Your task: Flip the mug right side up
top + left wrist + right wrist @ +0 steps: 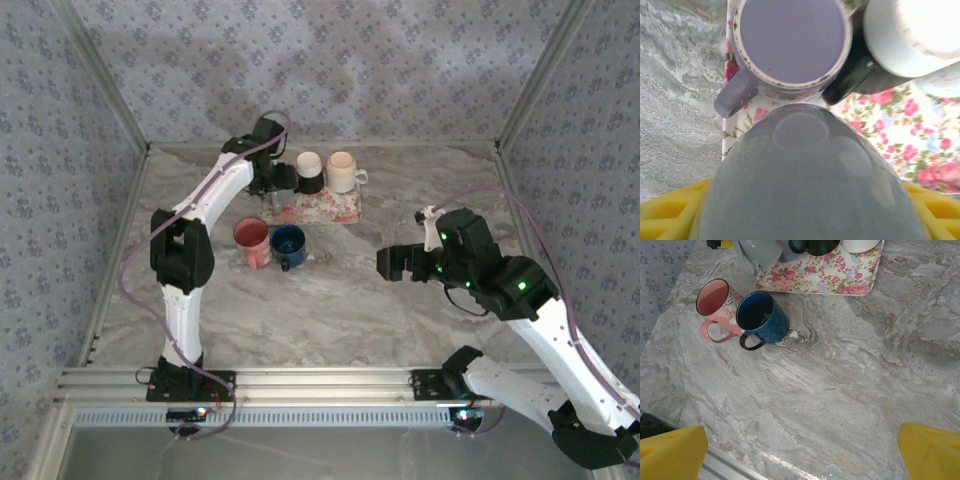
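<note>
Marble table [350, 300] runs across my view, with a floral tray [335, 208] toward the back. My left gripper [277, 187] is at the tray's left end, its yellow fingers [665, 212] clamped on the grey mug [805, 190], which looks tipped, though I can't judge the angle. A lavender mug [790, 40] stands just beyond it. My right gripper [395, 263] hovers spread wide over bare marble.

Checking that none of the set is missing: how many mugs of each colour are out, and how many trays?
Pink mug: 1
Blue mug: 1
Grey mug: 1
Lavender mug: 1
Black-and-white mug: 1
Cream mug: 1
Floral tray: 1
Total: 7
</note>
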Available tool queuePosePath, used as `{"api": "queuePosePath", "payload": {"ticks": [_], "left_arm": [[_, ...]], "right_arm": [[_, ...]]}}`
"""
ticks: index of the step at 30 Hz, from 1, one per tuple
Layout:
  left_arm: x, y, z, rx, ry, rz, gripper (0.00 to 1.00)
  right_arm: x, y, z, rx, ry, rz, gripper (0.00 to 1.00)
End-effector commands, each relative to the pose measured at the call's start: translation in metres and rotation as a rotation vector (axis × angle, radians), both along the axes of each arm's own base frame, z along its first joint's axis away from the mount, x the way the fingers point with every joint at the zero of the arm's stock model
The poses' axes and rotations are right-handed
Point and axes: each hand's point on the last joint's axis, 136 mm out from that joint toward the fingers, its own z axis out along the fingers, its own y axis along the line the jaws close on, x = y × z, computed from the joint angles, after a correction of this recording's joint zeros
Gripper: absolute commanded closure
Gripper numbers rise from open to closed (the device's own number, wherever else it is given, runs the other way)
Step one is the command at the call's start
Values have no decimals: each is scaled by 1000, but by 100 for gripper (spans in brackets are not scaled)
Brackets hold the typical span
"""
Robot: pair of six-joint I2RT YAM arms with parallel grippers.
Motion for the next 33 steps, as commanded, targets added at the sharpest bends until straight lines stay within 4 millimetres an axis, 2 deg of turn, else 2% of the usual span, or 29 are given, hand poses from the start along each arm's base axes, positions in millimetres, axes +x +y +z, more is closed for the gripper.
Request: {"api": "queuePosePath", "payload": {"ticks": [1,5,12,20,25,29,33], "left_arm": [[-1,-13,70,-134,-160,12,69],[-5,-17,92,-218,-208,37,69],[-14,-34,146,-512,-325,79,68],[-27,-48,183,-830,-385,111,68],[-37,-53,203,-925,-391,77,68],[-42,-56,212,-1054,-407,87,67],[-46,-67,213,-1172,-406,88,67]], "right_arm": [[-2,-4,0,-14,-11,7,0],[0,-4,1,-10,-16,2,0],[2,-4,5,-16,-24,1,0],[-4,-11,25,-4,-53,8,0],[-3,2,39,63,-48,43,0],[7,1,52,91,-58,-27,0],[-5,19,67,157,-91,99,0]]}}
